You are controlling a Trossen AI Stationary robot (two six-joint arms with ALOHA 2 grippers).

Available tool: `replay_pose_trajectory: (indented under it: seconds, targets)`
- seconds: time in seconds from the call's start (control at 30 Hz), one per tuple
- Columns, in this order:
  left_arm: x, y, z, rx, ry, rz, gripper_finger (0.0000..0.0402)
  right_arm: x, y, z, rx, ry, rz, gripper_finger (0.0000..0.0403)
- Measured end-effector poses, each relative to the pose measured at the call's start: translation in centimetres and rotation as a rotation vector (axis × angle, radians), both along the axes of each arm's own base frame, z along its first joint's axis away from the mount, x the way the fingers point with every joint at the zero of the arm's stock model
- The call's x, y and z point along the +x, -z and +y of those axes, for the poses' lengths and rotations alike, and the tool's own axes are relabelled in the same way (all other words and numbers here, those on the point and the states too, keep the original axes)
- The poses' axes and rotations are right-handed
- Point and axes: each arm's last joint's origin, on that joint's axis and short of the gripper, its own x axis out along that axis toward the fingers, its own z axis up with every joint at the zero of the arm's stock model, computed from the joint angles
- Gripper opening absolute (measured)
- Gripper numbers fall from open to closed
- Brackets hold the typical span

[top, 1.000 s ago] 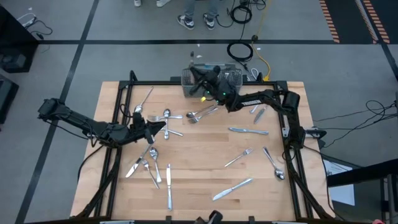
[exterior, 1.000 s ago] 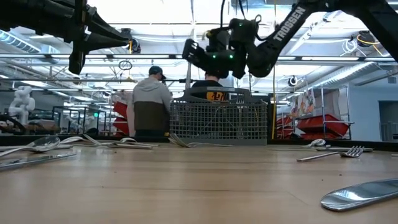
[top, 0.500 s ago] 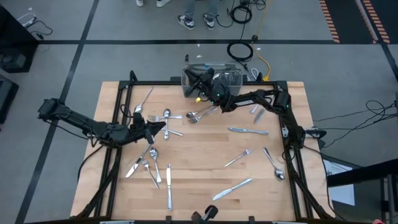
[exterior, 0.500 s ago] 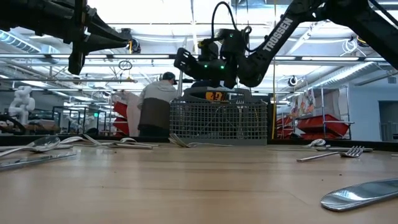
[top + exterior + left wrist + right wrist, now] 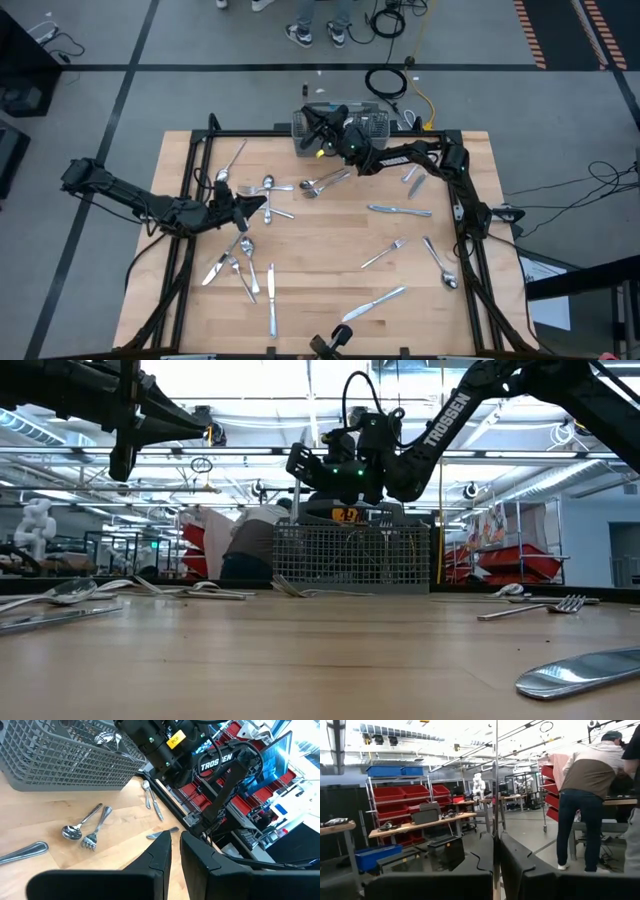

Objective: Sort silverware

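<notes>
We see R gripper (image 5: 318,133) over the mesh basket (image 5: 352,556) at table's far edge, fingers pinching a thin upright utensil (image 5: 495,780). L gripper (image 5: 262,205) above table's left-center, nearly closed, empty. Silverware (image 5: 400,210) scattered across table, some in basket.

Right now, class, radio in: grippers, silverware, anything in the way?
Right gripper over the basket, jaws shut on a thin utensil. Left gripper over the table's left side. Silverware scattered.
</notes>
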Motion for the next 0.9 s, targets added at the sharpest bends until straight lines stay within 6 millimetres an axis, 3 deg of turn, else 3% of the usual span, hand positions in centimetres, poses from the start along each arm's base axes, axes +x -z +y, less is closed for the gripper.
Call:
replay_pose_trajectory:
  seconds: [0.33, 0.67, 0.9]
  targets:
    - [0.0, 0.0, 0.0, -0.002, 0.0, -0.001, 0.0047, 0.2, 1.1, -0.3, 0.104, -0.017, 0.046, 0.0]
    - [0.0, 0.0, 0.0, -0.001, -0.001, 0.0, 0.0047, 0.2, 2.7, -1.0, 0.22, -0.07, -0.06, 0.0]
    - [0.0, 0.0, 0.0, -0.001, -0.001, 0.0, 0.0047, 0.4, 3.2, -0.8, 0.235, -0.079, 0.011, 0.0]
